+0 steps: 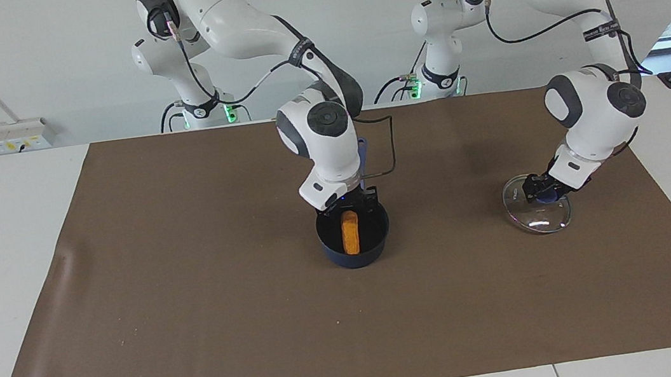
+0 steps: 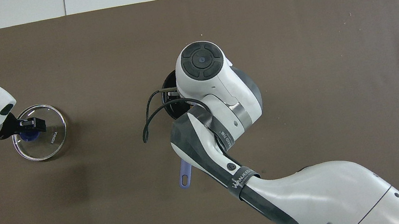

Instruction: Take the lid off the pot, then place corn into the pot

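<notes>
The corn [image 1: 350, 232] is in the pot [image 1: 356, 255] — my right gripper [image 1: 350, 203] is hanging just above the rim, and I cannot tell whether its fingers are pinching the cob's top end or have let go. My left gripper [image 1: 542, 191] is closed on the knob of the lid [image 1: 537, 215], which is lying flat on the mat [image 1: 191, 264], well apart from the pot. Next, I judge — rise straight up, clear of the rim.
</notes>
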`<control>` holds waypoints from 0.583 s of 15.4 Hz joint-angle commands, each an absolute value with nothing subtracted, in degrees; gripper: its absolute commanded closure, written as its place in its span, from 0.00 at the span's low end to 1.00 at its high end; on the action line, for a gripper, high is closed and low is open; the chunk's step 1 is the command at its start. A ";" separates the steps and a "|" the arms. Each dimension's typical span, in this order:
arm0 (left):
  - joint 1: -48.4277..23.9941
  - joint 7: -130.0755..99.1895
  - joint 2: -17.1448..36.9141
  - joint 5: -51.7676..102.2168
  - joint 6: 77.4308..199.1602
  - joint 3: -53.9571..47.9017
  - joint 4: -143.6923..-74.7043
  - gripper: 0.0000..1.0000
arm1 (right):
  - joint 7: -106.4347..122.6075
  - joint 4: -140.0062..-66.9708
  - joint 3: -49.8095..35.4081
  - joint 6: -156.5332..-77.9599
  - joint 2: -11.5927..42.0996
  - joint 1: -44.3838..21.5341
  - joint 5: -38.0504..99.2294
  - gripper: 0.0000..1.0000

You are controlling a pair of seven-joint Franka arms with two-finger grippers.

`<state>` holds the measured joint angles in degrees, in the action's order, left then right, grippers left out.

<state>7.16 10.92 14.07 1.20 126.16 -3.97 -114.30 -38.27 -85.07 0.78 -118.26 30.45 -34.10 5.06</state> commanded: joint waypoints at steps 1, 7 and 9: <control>7.03 11.87 11.95 1.49 127.70 -3.87 -116.28 0.83 | -36.84 -81.57 0.88 -113.66 28.31 -30.78 1.43 0.00; 6.94 11.78 11.87 1.49 127.97 -3.87 -116.98 0.29 | -18.48 -81.21 0.97 -102.69 19.61 -18.38 -2.27 0.00; 6.94 11.78 11.87 1.49 127.88 -3.87 -116.72 0.00 | -15.04 -78.50 0.97 -97.76 17.24 -14.79 -3.08 0.00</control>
